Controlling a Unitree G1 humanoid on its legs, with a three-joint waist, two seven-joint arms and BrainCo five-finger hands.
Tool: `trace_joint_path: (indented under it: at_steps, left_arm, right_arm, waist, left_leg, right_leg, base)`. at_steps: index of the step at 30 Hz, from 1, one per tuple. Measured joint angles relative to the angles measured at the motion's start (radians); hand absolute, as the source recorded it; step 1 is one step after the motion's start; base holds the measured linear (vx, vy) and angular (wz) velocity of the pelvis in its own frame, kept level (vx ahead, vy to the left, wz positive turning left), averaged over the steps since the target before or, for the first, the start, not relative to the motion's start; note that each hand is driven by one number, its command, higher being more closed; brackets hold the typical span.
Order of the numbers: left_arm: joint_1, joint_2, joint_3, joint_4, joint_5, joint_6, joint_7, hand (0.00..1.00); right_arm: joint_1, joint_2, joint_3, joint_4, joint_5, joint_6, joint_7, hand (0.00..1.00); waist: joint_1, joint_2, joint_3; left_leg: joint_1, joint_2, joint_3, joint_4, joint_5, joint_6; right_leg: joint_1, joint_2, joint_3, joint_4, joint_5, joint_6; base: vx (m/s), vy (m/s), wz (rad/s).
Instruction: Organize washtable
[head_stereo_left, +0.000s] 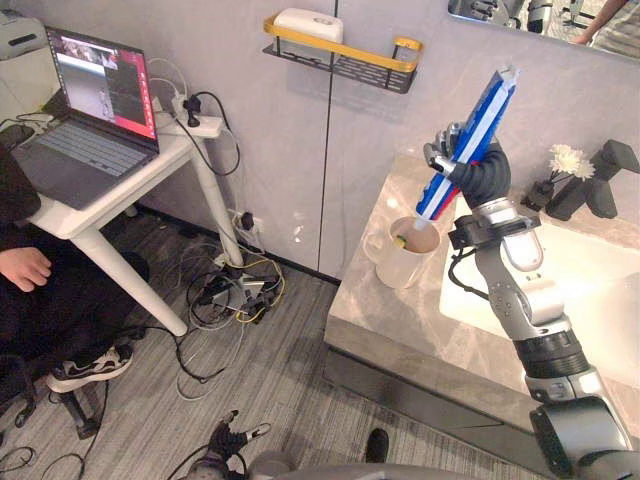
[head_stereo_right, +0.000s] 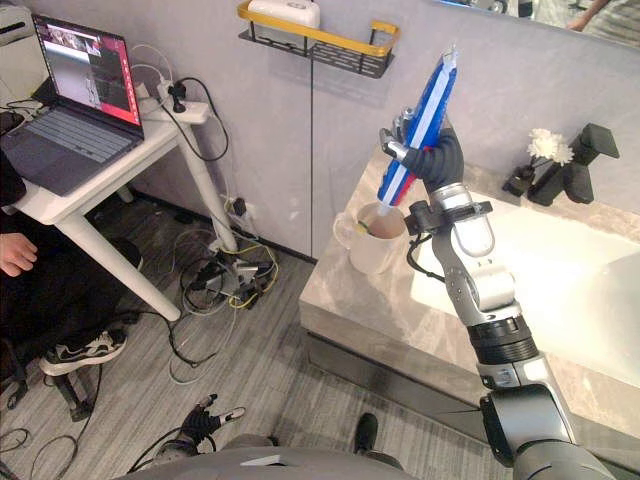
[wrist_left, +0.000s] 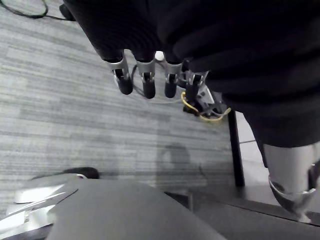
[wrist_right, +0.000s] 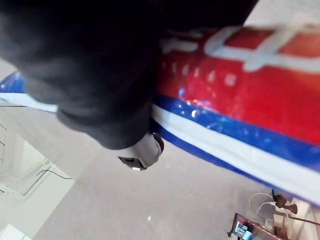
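Right hand (head_stereo_left: 447, 160) grips toothpaste tube (head_stereo_left: 487, 103) | tip at cup (head_stereo_left: 403, 262) | counter (head_stereo_left: 400, 330) edge near

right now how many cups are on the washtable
1: a white mug at the countertop's left end, beside the sink, right under the toothpaste tube the right hand holds. The arm covers some of it, so another could be hidden.

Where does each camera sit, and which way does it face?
Left eye view: head, looking down at the washtable; the right robot hand shows.
Right eye view: beside it; shares the toothpaste tube over the cup.
Left wrist view: left wrist, facing the floor past the left robot hand.
Right wrist view: right wrist, close on the toothpaste tube.
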Motion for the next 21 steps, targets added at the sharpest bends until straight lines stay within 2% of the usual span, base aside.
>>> trace_joint_path:
  at_steps: [4,12,21]
  left_arm:
    - [-0.003,-0.001,0.003,0.009,-0.007,0.005,0.000,0.00]
    - [-0.012,-0.001,0.003,0.028,-0.011,0.006,0.001,0.00]
    - [-0.019,-0.003,0.019,0.028,-0.011,0.008,0.001,0.00]
  right_arm:
    - [0.006,0.000,0.000,0.017,-0.037,0.018,-0.001,1.00]
    - [0.022,0.008,-0.002,0.039,-0.109,0.019,-0.012,1.00]
    - [0.076,0.030,-0.025,0.060,-0.116,0.022,-0.022,1.00]
  waist:
    - [0.000,0.000,0.000]
    - [0.000,0.001,0.002]
    - [-0.002,0.000,0.030]
  left_leg:
    - [0.000,0.000,0.000,-0.001,0.000,0.000]
    - [0.000,0.000,-0.001,0.000,0.000,0.000]
    - [0.000,-0.001,-0.014,-0.005,0.006,-0.003]
  right_leg:
    - [-0.001,0.000,0.000,0.000,0.000,0.000]
    - [0.000,0.000,0.000,0.000,0.000,0.000]
    - [0.002,0.001,-0.011,0.000,0.000,0.000]
  base:
    - [0.00,0.000,0.00]
    - [0.00,0.000,0.00]
    - [0.00,-0.004,0.03]
